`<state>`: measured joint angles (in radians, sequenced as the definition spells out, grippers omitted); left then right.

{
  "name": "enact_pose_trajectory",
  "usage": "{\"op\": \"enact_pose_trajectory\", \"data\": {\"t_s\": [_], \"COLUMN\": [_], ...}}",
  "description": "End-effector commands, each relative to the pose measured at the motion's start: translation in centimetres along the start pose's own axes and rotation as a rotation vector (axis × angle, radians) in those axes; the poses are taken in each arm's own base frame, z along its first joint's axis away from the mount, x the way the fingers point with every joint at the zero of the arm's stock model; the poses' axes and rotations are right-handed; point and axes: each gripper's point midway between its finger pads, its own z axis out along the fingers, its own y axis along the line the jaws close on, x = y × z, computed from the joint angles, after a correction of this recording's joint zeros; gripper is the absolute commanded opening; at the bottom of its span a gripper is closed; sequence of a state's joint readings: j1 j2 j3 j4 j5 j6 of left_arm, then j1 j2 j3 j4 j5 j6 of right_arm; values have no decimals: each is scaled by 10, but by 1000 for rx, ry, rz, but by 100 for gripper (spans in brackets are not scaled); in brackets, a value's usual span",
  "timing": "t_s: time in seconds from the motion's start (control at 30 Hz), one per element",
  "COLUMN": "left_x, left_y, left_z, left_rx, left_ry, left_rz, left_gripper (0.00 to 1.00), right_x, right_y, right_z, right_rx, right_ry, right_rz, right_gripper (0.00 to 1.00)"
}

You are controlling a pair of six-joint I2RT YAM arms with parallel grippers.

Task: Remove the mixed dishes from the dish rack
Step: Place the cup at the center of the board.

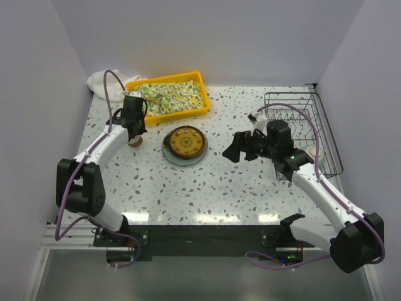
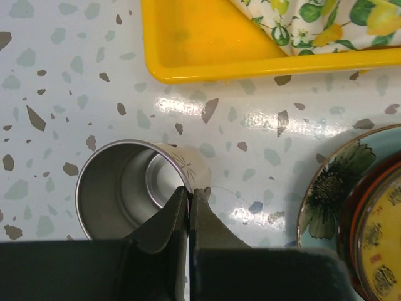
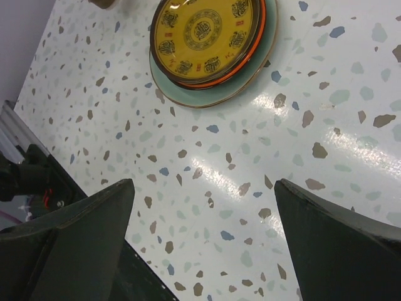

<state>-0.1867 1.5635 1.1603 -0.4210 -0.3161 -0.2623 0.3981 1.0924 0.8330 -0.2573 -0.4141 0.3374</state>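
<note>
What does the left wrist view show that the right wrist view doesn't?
Left wrist only: the left gripper shut on the rim of the cup, the yellow tray, the floral cloth. Right wrist only: the right gripper, open and empty. Both: the brown-yellow plate stacked on the pale green plate, and the speckled table.

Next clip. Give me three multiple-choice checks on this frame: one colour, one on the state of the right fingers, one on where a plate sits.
1. The tray is: A red; B black; C yellow.
2. The right fingers are: A wide apart, holding nothing; B shut on the tray's rim; C shut on nothing.
3. The brown-yellow patterned plate lies: A inside the tray; B on the pale green-blue plate; C clamped in the right fingers.
Answers: C, plain in the left wrist view; A, only the speckled table shows between them; B, the green rim shows beneath it.
</note>
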Motion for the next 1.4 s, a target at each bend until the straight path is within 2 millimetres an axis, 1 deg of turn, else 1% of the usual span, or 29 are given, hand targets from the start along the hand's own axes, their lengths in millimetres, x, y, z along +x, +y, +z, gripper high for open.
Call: {"op": "enact_pose_trajectory", "data": {"t_s": [0.0,0.07,0.1,0.17,0.3,0.4,0.5,0.53,0.6,0.63,0.7,0.73,0.77,0.83,0.87,0.9,0.93,0.97,1.0,1.03,1.1,1.13,1.17,1.2,1.23,1.27,1.3,1.33,1.37], "left_x": [-23,-27,-24,-28,-18,-13,-13,-13,-17,-18,-23,-24,-30,-31,-37,-34,-36,-42,-39,-40,-42,-43,-49,-46,-47,-50,-46,-45,-43], "left_y": [18,26,28,31,36,36,35,34,33,32,31,30,28,26,23,22,21,18,17,16,12,10,8,3,0,-3,-15,-20,-26], "left_z": [16,24,30,36,53,56,53,52,45,43,34,30,21,12,1,-2,-8,-21,-25,-31,-48,-55,-69,-75,-81,-95,-102,-107,-117], "left_rx": [-67,-91,-101,-118,-159,-162,-149,-144,-124,-119,-98,-88,-70,-46,-16,-1,16,48,62,77,124,140,167,184,196,216,247,264,290], "left_ry": [-18,-14,0,-3,54,73,69,67,51,46,30,24,6,-9,-36,-37,-50,-81,-86,-100,-140,-156,-197,-207,-223,-257,-265,-277,-293], "left_rz": [22,17,20,26,52,60,53,52,45,42,30,23,14,2,-10,-11,-19,-29,-31,-37,-44,-42,-42,-30,-19,-13,14,33,47], "left_gripper": [0,0,0,0,2,6,24,34,43,50,55,61,62,67,70,74,80,82,84,89,91,95,96,98,100,100,100,100,100], "right_x": [-14,-13,-13,-13,-13,-13,-13,-14,-15,-16,-20,-21,-21,-31,-32,-40,-44,-47,-53,-57,-65,-67,-73,-73,-76,-77,-76,-76,-77], "right_y": [1,-2,-2,-2,-3,-4,-5,-6,-9,-10,-16,-20,-24,-37,-43,-54,-60,-65,-78,-85,-96,-107,-110,-117,-126,-134,-141,-149,-163], "right_z": [-7,-7,-8,-8,-8,-9,-10,-11,-12,-13,-16,-17,-21,-29,-34,-41,-46,-53,-63,-70,-82,-93,-98,-100,-108,-115,-120,-127,-141], "right_rx": [25,32,32,36,43,48,59,65,86,92,137,159,189,288,323,405,447,492,590,636,732,813,847,880,941,981,1025,1071,1152], "right_ry": [-25,-18,-17,-16,-9,-7,-7,-9,-14,-15,-16,-13,-3,-27,-20,-42,-47,-47,-63,-60,-48,-32,-39,-8,-1,8,23,32,26], "right_rz": [-63,-68,-70,-76,-81,-83,-83,-83,-87,-94,-116,-122,-128,-143,-163,-176,-192,-202,-214,-243,-276,-305,-307,-340,-352,-346,-347,-352,-330], "right_gripper": [98,98,98,98,98,98,98,98,98,98,98,98,98,98,98,98,98,98,98,99,99,99,98,99,99,98,98,98,98]}}
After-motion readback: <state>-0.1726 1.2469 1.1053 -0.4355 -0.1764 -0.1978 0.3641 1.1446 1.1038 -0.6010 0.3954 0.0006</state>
